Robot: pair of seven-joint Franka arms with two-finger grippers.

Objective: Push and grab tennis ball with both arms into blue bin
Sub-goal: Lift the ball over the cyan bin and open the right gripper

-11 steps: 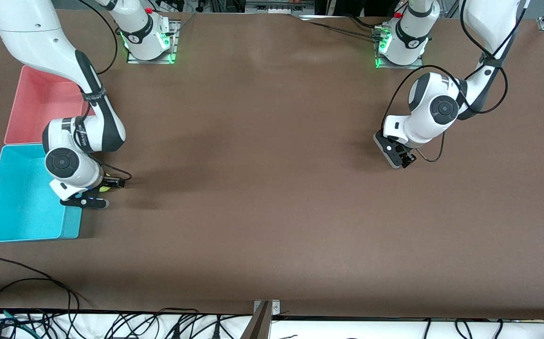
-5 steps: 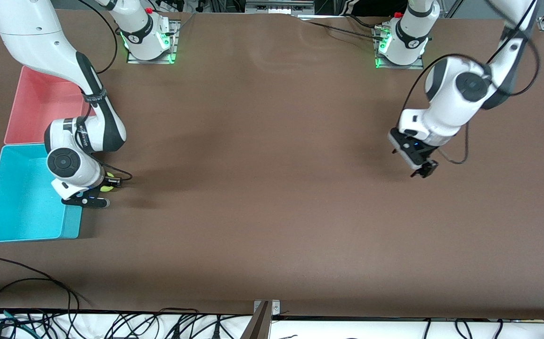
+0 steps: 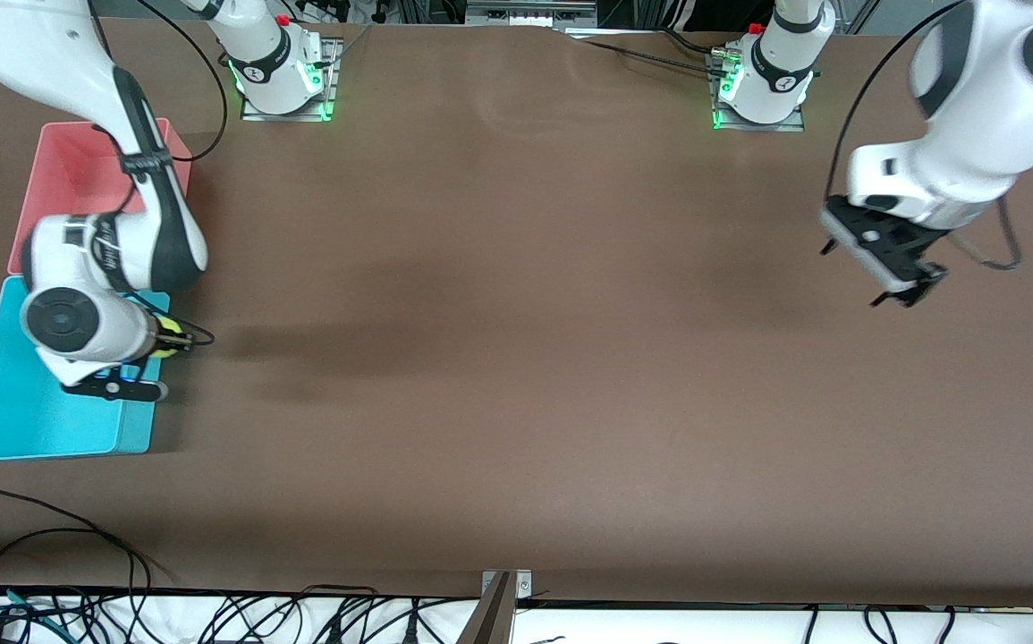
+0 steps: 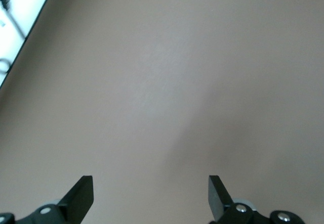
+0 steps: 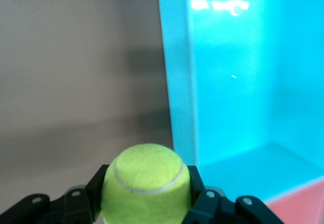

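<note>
The tennis ball (image 3: 169, 343) is yellow-green and sits between the fingers of my right gripper (image 3: 163, 345), which is shut on it. The ball is in the air over the blue bin's wall on the table-middle side. In the right wrist view the ball (image 5: 147, 181) fills the space between the fingers of the right gripper (image 5: 147, 188), with the blue bin (image 5: 243, 82) just beside it. The blue bin (image 3: 6, 420) stands at the right arm's end of the table. My left gripper (image 3: 893, 284) is open and holds nothing, raised over bare table at the left arm's end; it also shows in the left wrist view (image 4: 150, 196).
A pink bin (image 3: 64, 156) stands against the blue bin, farther from the front camera; its corner shows in the right wrist view (image 5: 304, 204). Cables lie along the table's front edge (image 3: 78, 555). The brown table top (image 3: 516, 313) stretches between the two arms.
My right gripper has carried the ball up and toward the blue bin. My left arm has risen and swung out toward its own end of the table.
</note>
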